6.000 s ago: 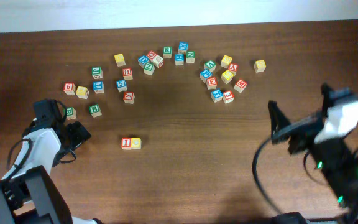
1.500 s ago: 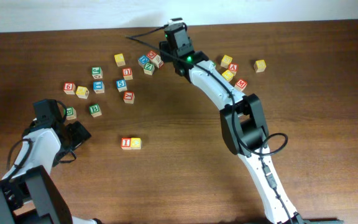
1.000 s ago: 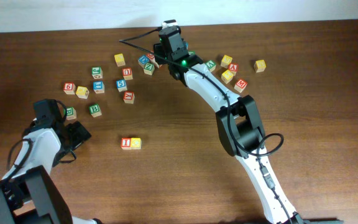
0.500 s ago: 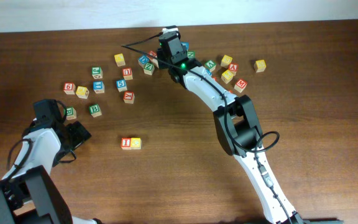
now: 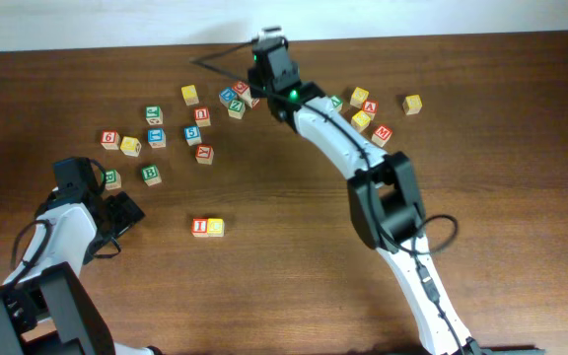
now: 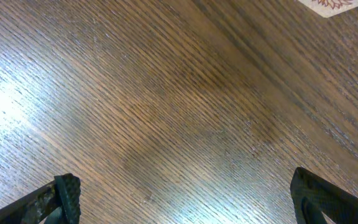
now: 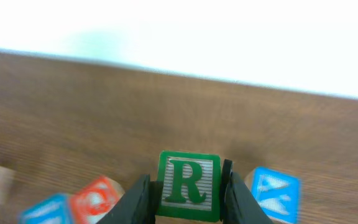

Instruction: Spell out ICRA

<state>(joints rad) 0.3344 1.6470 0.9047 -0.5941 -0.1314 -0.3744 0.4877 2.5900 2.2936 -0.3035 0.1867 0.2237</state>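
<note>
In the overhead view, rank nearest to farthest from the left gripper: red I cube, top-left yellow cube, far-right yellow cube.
1. Red I cube, just right of the left gripper.
2. Top-left yellow cube, further up.
3. Far-right yellow cube, across the table.

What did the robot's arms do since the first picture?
The right arm swung from the right side across to the far cubes, and the right fingers closed on the green R cube. The left arm stayed put with the left fingers open, and the red I cube and the yellow cube beside it did not move.
</note>
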